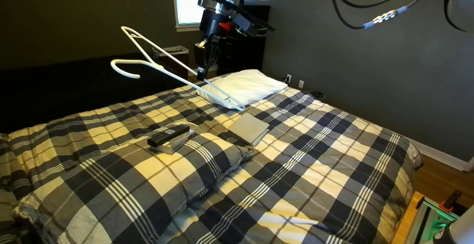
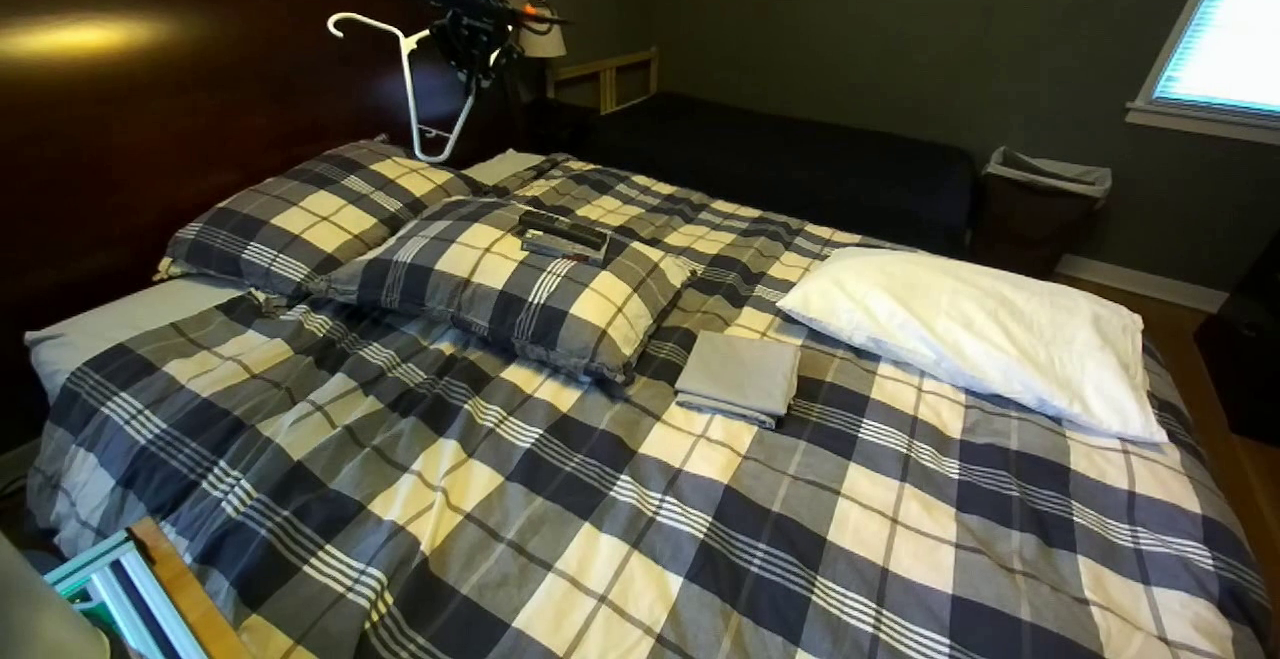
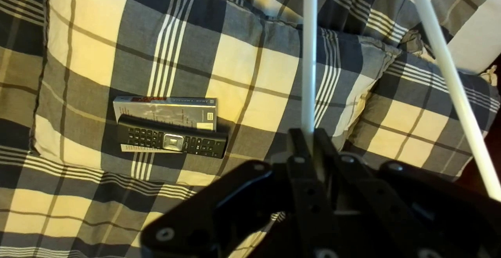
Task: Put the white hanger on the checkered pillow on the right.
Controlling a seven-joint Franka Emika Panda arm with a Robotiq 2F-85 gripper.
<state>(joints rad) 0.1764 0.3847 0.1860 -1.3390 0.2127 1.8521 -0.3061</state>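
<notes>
Nearest my wrist camera, the gripper (image 3: pixel 308 140) pinches one straight bar of the white hanger (image 3: pixel 309 54); the hanger is tilted in the air above the bed (image 1: pixel 314 170), its hook (image 1: pixel 127 62) sticking out well clear of my grip. Below is a TV remote (image 3: pixel 172 140) lying across a book (image 3: pixel 172 111), both on a checkered pillow (image 3: pixel 250 70). Farther off, by the headboard (image 2: pixel 180 129), sits a second checkered pillow (image 2: pixel 330 209); in an exterior view the one with the remote is to its right, so I take that as my target, though the wording leaves some doubt. I judge this to be the carry: grasp made, placing not yet done. Next I'd want the hanger over that pillow, tipped flatter, lowered gently without sweeping the remote off, then released once it rests.
</notes>
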